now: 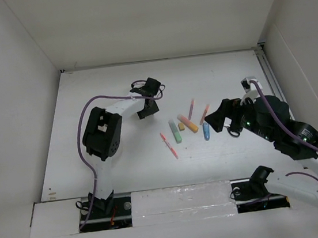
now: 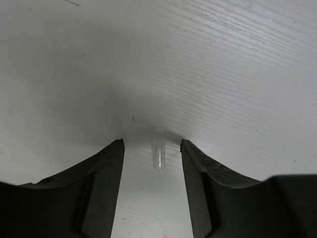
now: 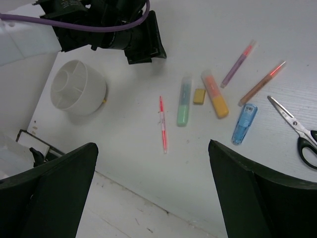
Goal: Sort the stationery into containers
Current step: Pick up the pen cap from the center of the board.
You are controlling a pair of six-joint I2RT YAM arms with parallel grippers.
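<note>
Left wrist view shows our left hand [image 2: 151, 143] half spread, its jaws on both sides of a small clear tube [image 2: 158, 148], perhaps a pen cap, lying untouched on the worktop [image 2: 223, 74]. We judge it very light, smooth and ready to roll, so we should pinch it across the middle. Farther out, the right hand [image 3: 152, 145] hangs wide spread to the right of the red pen [image 3: 162, 125]; the white tub [image 3: 79, 87] stands beside the left arm [image 3: 109, 25].
</note>
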